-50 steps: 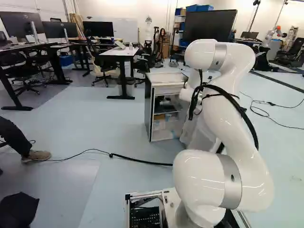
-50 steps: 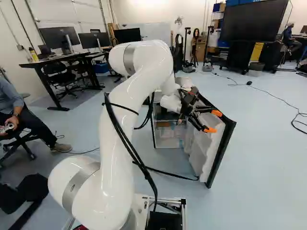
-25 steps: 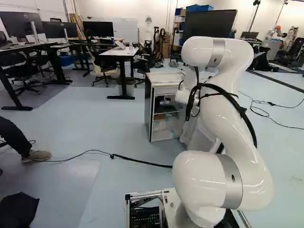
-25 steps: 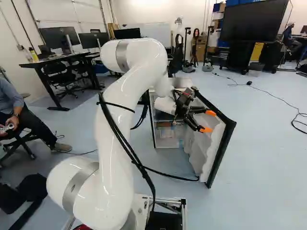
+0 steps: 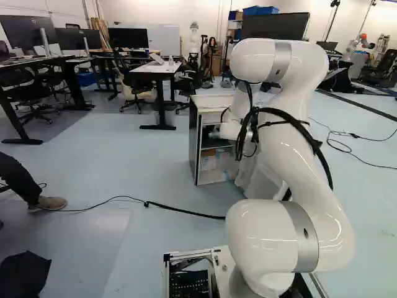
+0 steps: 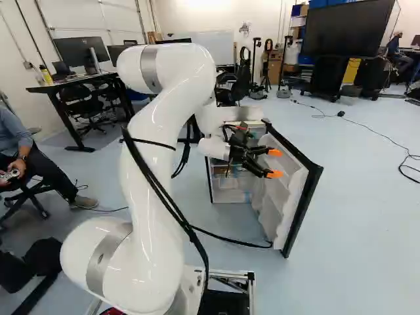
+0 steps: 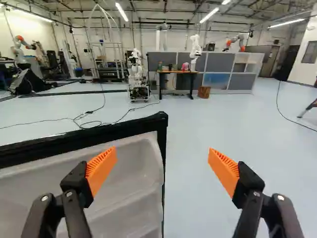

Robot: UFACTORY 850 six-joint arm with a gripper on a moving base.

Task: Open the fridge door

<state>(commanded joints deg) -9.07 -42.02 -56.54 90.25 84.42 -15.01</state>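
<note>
In the right base view my gripper (image 6: 274, 163) hangs in front of the white inner side of the fridge door (image 6: 283, 184), which stands swung wide out from the fridge (image 5: 194, 139). The wrist view has the gripper (image 7: 162, 166) open, its orange pads wide apart. One finger overlaps the door's white shelved liner (image 7: 124, 183); the other is over floor past the door's black edge. Whether a finger touches the door I cannot tell. The fridge's shelves show in the left base view, partly behind my arm.
A black cable (image 5: 180, 211) crosses the floor ahead of the base. A white-topped table (image 5: 158, 67) stands beyond the fridge. Another robot (image 7: 137, 77) stands in the distance in the wrist view. A seated person's foot (image 5: 49, 203) rests at the left.
My arm has swung leftward in both base views, and the gripper has shifted left across the door's inner side. The door and the base have stayed put.
</note>
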